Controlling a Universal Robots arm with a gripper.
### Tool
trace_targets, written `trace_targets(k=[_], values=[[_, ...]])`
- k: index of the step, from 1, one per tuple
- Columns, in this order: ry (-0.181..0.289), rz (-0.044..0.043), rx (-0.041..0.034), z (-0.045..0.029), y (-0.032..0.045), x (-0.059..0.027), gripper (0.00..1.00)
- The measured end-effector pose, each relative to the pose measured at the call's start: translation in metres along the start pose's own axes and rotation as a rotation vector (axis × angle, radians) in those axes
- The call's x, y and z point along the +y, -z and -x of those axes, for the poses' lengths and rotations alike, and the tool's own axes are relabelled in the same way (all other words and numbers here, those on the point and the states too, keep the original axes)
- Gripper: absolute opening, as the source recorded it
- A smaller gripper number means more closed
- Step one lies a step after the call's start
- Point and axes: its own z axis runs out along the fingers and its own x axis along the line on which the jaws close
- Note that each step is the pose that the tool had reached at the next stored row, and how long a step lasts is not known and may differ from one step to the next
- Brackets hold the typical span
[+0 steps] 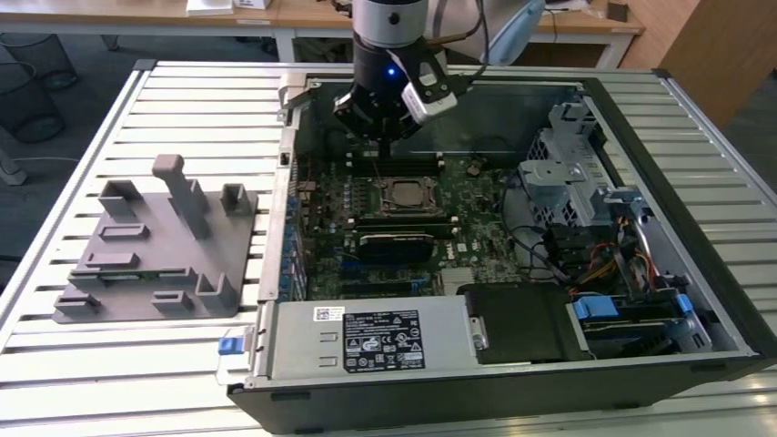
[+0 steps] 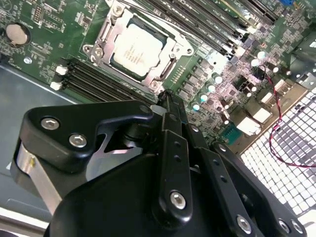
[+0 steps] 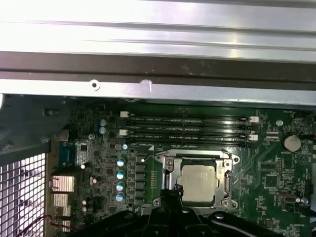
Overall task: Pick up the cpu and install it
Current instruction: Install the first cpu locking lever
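Table (image 1: pixel 146 364): slatted metal top, carrying the computer case and a grey fixture side by side.
Computer case (image 1: pixel 716 300): lies open on its side, well over on the exterior view's right half of the table; the green board faces up inside it.
Grey fixture (image 1: pixel 158 246): plastic plate with upright blocks, just beside the case on the exterior view's left.
Arm (image 1: pixel 391 27): comes down from above into the open case, near its far wall.
Board (image 2: pixel 44 19): green, with long black memory slots running beside the socket.
Gripper (image 2: pixel 165 101): hangs just above the board, close beside the socket; its black fingers (image 2: pixel 170 148) are drawn together to a narrow tip and carry nothing.
Socket frame (image 3: pixel 165 163): metal frame around the chip, sitting between two banks of memory slots.
Cpu (image 2: pixel 136 49): lies flat in the socket, silvery top up, apart from the fingertips; it also shows in the first wrist view (image 3: pixel 198 180) and in the exterior view (image 1: pixel 402 193).
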Motion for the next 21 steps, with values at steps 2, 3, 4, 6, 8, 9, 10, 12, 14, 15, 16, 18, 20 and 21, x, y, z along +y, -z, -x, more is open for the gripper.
trace_targets(k=[2,3,4,6,8,9,10,12,14,15,16,18,20,21], values=[[-0.003,-0.0001,0.0003,-0.0021,-0.0006,0.0003,0.11],[-0.003,0.0,0.0002,-0.0033,-0.0007,0.0003,0.11],[-0.003,0.0,0.0002,-0.0047,-0.0009,0.0004,0.11],[-0.003,0.0001,0.0,-0.0069,-0.0012,0.0004,0.11],[-0.003,0.0,0.0002,-0.0083,-0.0012,0.0005,0.11],[-0.003,0.0,0.0002,-0.0084,-0.0012,0.0005,0.11],[-0.003,0.0,0.0002,-0.0084,-0.0011,0.0005,0.11],[-0.003,0.0,0.0002,-0.0085,-0.0011,0.0004,0.11],[-0.003,0.0,0.0002,-0.0086,-0.0012,0.0005,0.11],[-0.003,0.0,0.0001,-0.0086,-0.0012,0.0005,0.11],[-0.003,0.0,0.0002,-0.0089,-0.0012,0.0005,0.11],[-0.003,0.0,0.0002,-0.0096,-0.0011,0.0005,0.11],[-0.003,0.0,0.0002,-0.0112,-0.0011,0.0005,0.11],[-0.003,-0.0001,0.0002,-0.0126,-0.0011,0.0005,0.11]])
